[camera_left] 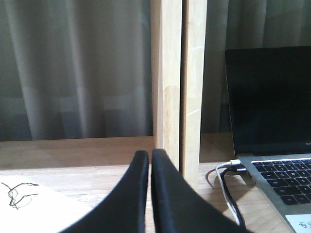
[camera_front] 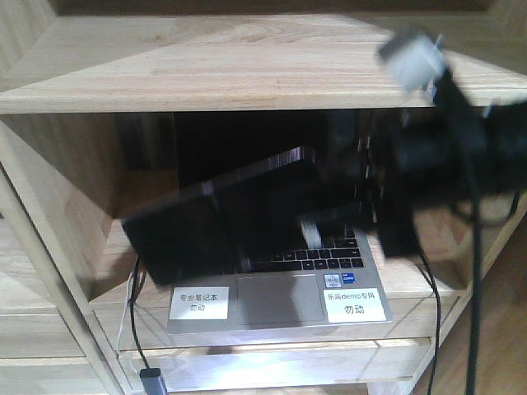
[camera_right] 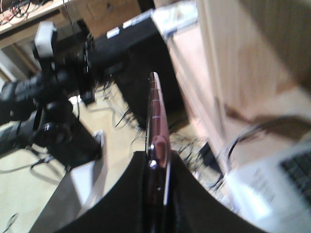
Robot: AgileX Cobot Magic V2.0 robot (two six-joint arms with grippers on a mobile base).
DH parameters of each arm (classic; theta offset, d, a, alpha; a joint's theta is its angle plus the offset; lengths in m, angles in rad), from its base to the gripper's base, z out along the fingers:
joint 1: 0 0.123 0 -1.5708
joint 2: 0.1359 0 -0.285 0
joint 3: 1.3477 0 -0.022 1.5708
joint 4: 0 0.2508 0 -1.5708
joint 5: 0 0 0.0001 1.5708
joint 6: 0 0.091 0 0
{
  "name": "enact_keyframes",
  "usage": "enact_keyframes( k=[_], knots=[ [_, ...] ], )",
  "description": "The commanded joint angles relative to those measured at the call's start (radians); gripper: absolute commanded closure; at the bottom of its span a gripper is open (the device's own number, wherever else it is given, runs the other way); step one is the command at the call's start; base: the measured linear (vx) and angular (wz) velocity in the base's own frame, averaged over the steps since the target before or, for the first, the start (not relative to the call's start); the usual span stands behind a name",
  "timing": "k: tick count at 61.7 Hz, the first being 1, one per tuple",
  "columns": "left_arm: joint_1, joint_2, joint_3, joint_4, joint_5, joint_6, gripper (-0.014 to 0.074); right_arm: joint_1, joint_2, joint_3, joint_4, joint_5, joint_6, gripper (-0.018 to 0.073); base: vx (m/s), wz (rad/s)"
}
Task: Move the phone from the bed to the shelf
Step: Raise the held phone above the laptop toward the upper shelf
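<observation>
Right wrist view: right gripper (camera_right: 158, 156) clamps the phone (camera_right: 156, 109) edge-on, centre frame.
Front view: phone blurred, tilted, masking the laptop (camera_front: 272, 301) inside the shelf (camera_front: 206, 66), centre.
Left wrist view: left gripper (camera_left: 149, 158) closed, empty.

Matte black arm (camera_front: 428, 164), grey camera block (camera_front: 412, 56), thin black cable (camera_front: 474, 288), curved black fingers (camera_left: 138, 184).
</observation>
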Motion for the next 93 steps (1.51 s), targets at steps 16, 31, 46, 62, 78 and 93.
enact_keyframes(
  k=[16,31,46,62,78,93],
  knots=[
    [0.002,-0.006,-0.025,-0.010,-0.076,-0.009,0.0595,-0.004,-0.026,-0.311,0.094,-0.126,0.097,0.0561,0.00,0.00],
    [0.002,-0.006,-0.025,-0.010,-0.076,-0.009,0.0595,-0.003,0.058,-0.466,0.106,-0.235,0.128,0.0561,0.00,0.00],
    [0.002,-0.006,-0.025,-0.010,-0.076,-0.009,0.0595,-0.003,0.220,-0.643,0.182,-0.243,0.131,0.0561,0.00,0.00],
    [0.002,-0.006,-0.025,-0.010,-0.076,-0.009,0.0595,0.103,0.380,-0.799,0.162,-0.363,0.150,0.0561,0.00,0.00],
    [0.002,-0.006,-0.025,-0.010,-0.076,-0.009,0.0595,0.174,0.480,-0.833,0.138,-0.528,0.153,0.0561,0.00,0.00],
    [0.002,-0.006,-0.025,-0.010,-0.076,-0.009,0.0595,0.185,0.547,-0.833,0.124,-0.537,0.153,0.0561,0.00,0.00]
  ],
)
